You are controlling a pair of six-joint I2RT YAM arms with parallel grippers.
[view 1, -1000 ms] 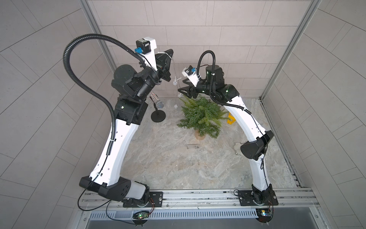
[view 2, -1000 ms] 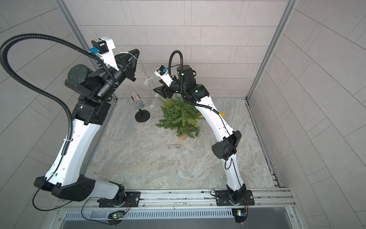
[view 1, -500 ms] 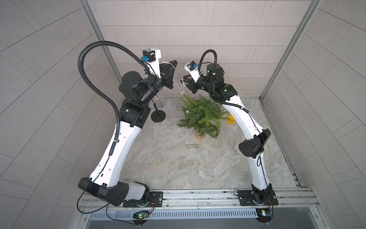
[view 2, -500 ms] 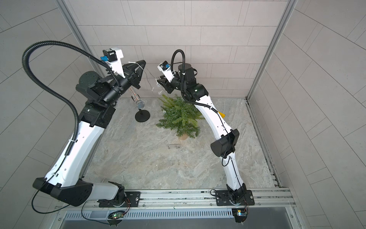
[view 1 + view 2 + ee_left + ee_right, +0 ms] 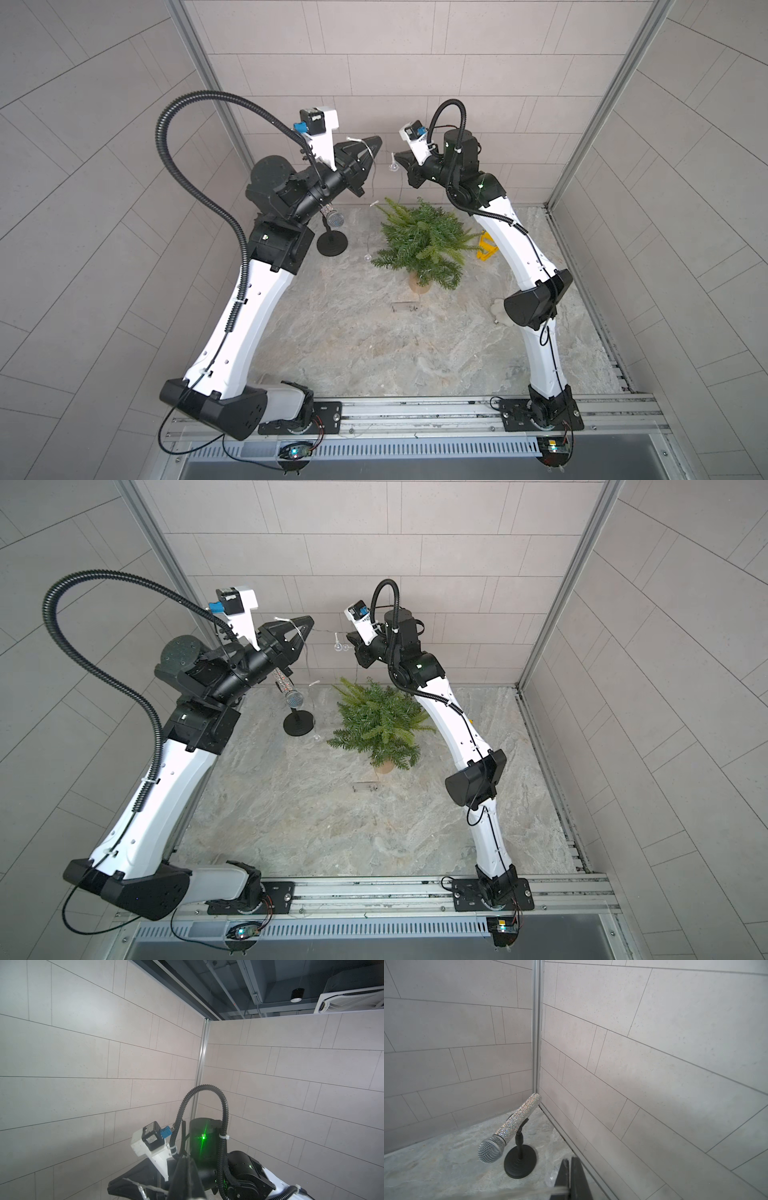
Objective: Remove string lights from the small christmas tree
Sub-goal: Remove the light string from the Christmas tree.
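The left claw (image 5: 375,142) and right claw (image 5: 397,157) were both closed on the string lights (image 5: 392,167), high above the small christmas tree (image 5: 422,241). In a top view the wire was hung toward 6 o'clock, down to the treetop, which was judged nearer the right claw.

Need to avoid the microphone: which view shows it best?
The right wrist view: the microphone is whole, tilted on its black stand. In both top views it is small, partly hidden by the left arm. The left wrist view misses it.

2 top cams overhead, same scene; wrists face walls (image 5: 83,1064).
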